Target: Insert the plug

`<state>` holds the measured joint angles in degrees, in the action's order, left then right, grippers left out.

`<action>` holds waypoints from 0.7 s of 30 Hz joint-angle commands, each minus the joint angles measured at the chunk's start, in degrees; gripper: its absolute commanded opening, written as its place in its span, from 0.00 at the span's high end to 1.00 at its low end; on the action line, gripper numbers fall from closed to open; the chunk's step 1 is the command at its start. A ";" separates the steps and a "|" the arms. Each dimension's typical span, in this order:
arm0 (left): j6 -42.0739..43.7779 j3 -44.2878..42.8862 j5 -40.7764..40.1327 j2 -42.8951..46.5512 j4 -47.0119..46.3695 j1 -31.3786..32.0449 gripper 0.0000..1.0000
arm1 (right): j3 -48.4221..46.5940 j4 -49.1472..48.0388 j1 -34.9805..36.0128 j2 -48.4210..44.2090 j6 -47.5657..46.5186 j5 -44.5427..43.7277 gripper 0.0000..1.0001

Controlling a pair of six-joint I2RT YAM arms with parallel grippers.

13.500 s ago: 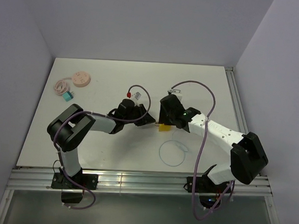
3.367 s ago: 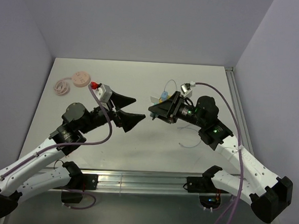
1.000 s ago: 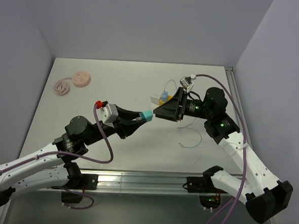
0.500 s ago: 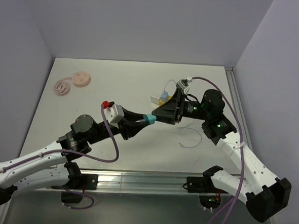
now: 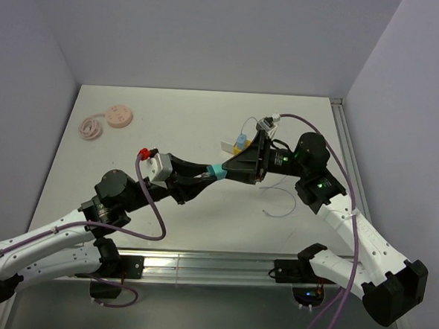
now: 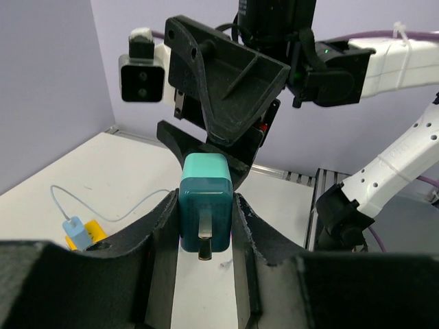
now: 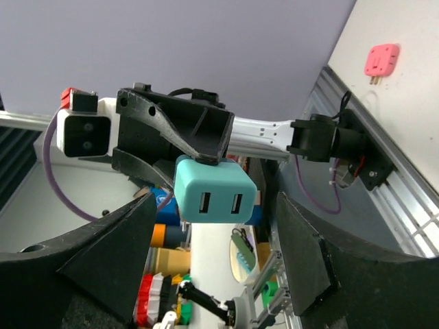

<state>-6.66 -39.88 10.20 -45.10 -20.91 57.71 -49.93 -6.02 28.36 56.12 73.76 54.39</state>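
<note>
Teal charger (image 7: 215,190), clamped in the left pincer (image 5: 206,176), points its ports straight at the right pincer (image 5: 232,167) (wide open, empty) opposite.

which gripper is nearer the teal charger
Left. The left gripper is clamped on the teal charger; the right gripper is open facing its port end, not gripping it.

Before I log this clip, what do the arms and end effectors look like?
The left arm and right arm have white links, black joints and a looping purple cable each. The left end effector and right end effector are broad black wedges. A white camera block sits at each wrist.
</note>
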 commanded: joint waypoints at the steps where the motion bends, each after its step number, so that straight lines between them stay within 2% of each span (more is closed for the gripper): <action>1: 0.77 -2.49 1.67 0.10 -5.37 -0.14 0.99 | 1.59 -8.55 0.91 0.39 6.91 2.38 0.23; 8: 1.91 -2.66 1.23 -0.07 -7.22 -0.14 0.99 | 4.49 -18.57 3.01 1.36 16.84 2.47 0.25; 17: 2.17 -2.40 1.76 -0.69 -7.48 -0.14 0.99 | 4.32 -21.31 3.72 1.45 20.02 1.60 0.30; 21: 2.17 -2.57 2.02 -0.87 -7.31 -0.14 0.99 | 4.14 -22.28 3.90 1.63 20.99 1.51 0.37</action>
<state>-5.17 -39.90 10.81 -46.04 -25.17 57.71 -45.25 -24.08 31.75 58.00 92.88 55.55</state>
